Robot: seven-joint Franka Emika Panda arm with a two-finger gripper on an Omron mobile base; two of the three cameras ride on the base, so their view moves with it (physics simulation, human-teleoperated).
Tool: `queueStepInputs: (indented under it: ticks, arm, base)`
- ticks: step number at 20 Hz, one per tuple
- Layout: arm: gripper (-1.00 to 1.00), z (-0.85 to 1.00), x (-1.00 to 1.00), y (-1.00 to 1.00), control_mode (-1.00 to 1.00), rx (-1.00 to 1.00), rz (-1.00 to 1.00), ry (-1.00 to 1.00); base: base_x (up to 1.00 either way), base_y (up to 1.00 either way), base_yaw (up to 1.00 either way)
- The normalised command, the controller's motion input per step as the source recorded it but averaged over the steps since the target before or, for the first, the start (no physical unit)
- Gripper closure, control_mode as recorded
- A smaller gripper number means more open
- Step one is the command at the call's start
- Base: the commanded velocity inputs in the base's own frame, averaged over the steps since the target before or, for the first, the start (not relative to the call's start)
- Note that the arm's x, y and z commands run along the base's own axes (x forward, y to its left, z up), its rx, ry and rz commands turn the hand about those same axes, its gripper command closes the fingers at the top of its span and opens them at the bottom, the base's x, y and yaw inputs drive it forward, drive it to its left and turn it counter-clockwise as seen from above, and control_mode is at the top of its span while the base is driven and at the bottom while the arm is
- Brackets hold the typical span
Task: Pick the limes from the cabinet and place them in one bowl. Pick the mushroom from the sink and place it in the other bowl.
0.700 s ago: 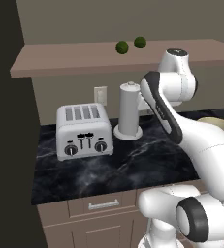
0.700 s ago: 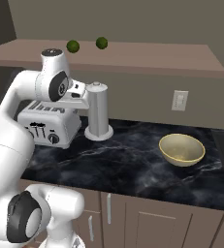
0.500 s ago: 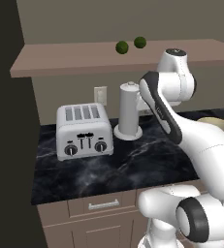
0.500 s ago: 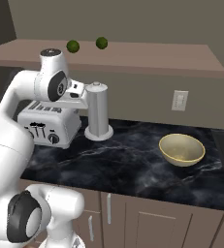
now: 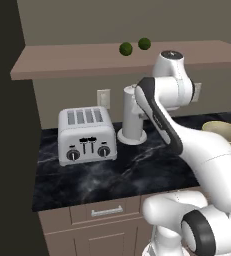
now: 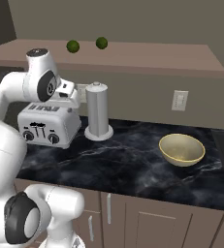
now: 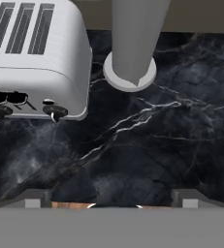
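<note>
Jaws spread wide, empty | base views: limes (image 5: 125, 49) on cabinet (image 5: 62, 62) | hand view: toaster (image 7: 33, 58) below

Black marbled counter (image 6: 133, 160) bearing a silver toaster (image 5: 86, 135), a white paper-towel holder (image 6: 98, 112) just beside it, and a pale yellow bowl (image 6: 182, 149) well apart. Wooden cabinet (image 5: 77, 60) above carries two limes (image 6: 73, 46), near each other.

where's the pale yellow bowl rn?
The pale yellow bowl sits on the black marble counter, right of the paper towel holder in the right base view, below the wall outlet.
</note>
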Motion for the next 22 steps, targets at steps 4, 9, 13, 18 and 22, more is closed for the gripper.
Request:
queueStepInputs:
  ticks: [4,9,13,18,22]
  arm:
    - [-1.00,0.14,-0.22,0.03,-1.00,0.00,-0.02,-0.12]
    - [-1.00,0.41,-0.13,0.10,-1.00,-0.02,-0.01,-0.02]
    - [-1.00,0.67,-0.09,0.01,-1.00,0.00,-0.01,-0.04]
    - [-1.00,0.57,-0.02,0.00,-1.00,-0.03,-0.03,-0.22]
    - [-1.00,0.59,-0.01,0.00,-1.00,-0.05,-0.08,-0.25]
  base:
    - [0.00,0.00,0.00]
    - [0.00,0.00,0.00]
    - [0.00,0.00,0.00]
    - [0.00,0.00,0.00]
    - [0.00,0.00,0.00]
